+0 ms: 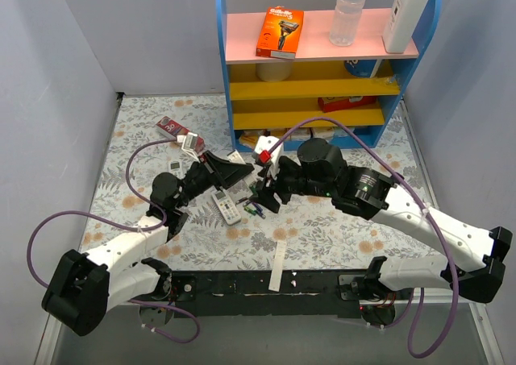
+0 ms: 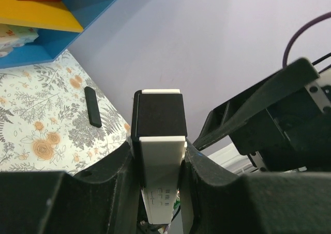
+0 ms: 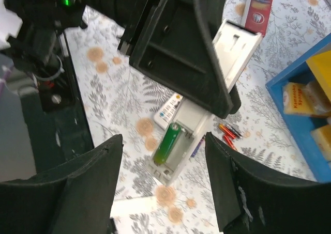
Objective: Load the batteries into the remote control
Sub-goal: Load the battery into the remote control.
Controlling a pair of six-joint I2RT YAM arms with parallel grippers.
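One green battery (image 3: 166, 143) is seated in the open compartment of the remote (image 3: 238, 48), and the slot beside it is judged unfilled, so about half the loading is left. Spare batteries (image 3: 228, 131) lie on the desk (image 3: 106, 89) below the claws. The remote is pinched across its middle by the left claw and held tilted, its long axis crossing between the fingers. Its compartment end slopes down toward the right claw (image 1: 266, 194), which is spread wide and empty just before it.

Bright, even light; wrist views blur up close.
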